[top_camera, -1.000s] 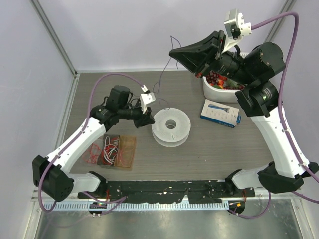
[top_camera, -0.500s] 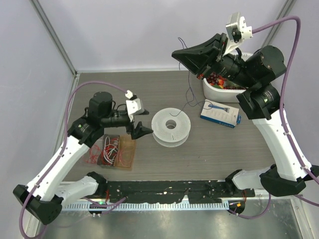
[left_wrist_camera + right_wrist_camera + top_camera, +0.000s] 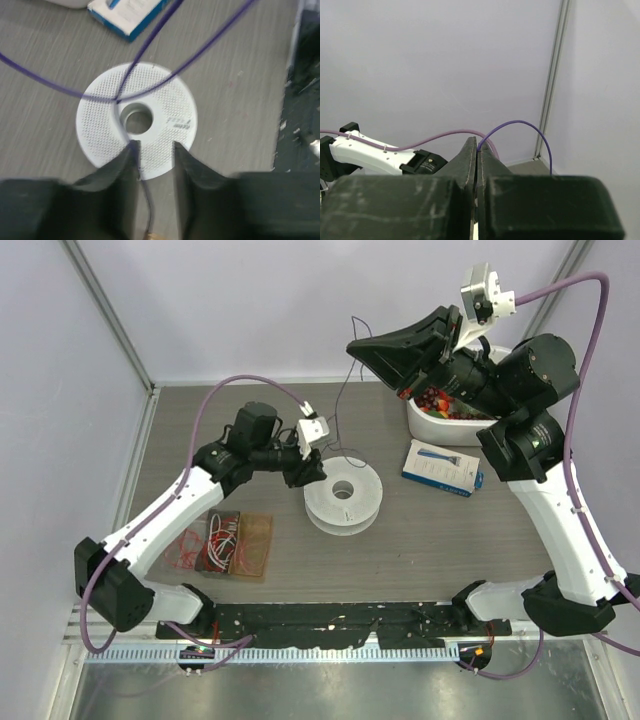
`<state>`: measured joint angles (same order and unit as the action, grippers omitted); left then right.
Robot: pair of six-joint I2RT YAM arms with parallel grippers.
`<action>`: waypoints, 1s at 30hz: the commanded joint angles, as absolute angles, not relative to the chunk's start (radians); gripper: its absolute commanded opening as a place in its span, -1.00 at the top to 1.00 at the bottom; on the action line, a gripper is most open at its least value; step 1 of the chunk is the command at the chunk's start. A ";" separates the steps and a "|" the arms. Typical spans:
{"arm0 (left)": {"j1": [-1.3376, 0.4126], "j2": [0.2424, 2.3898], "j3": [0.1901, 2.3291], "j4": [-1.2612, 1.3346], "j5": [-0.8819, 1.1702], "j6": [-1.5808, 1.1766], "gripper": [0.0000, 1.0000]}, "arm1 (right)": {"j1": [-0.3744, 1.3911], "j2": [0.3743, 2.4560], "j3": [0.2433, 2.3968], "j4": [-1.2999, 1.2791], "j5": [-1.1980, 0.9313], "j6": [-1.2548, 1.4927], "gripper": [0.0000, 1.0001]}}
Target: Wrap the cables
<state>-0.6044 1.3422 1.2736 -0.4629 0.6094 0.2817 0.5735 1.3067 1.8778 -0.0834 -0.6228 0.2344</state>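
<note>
Wire point(image 3: 517, 121) thin, limp, light, judged tangle-prone. It hung loose over spool point(image 3: 165, 107), mid desk point(image 3: 450, 530), from right end effector point(image 3: 477, 145), raised far right and clamped on it. Left end effector point(image 3: 155, 146) was narrowly parted astride wire, just left of spool. Judged best pinched close to spool.

No legible txt anywhere. White spool point(image 3: 160, 107) has a small dark marking just in front of its hub, too blurred to read. Blue-and-white box point(image 3: 443, 467), right of the spool, shows print but no readable letters.
</note>
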 commanded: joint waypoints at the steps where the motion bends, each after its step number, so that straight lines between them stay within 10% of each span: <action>1: -0.594 1.292 1.200 -0.494 0.560 0.341 0.71 | 0.571 1.292 1.901 -0.031 -0.615 0.247 0.99; 3: -0.592 1.220 1.140 -0.442 0.568 0.312 1.00 | 0.569 1.281 1.890 -0.052 -0.594 0.223 0.99; 30: -0.235 1.005 0.920 -0.577 0.607 0.402 1.00 | 0.491 1.184 1.908 0.027 0.333 -0.365 0.99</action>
<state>-0.2905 1.0039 0.8986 -0.5629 0.5701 0.3717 0.4995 1.2114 1.8812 -0.0990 0.1616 -0.2180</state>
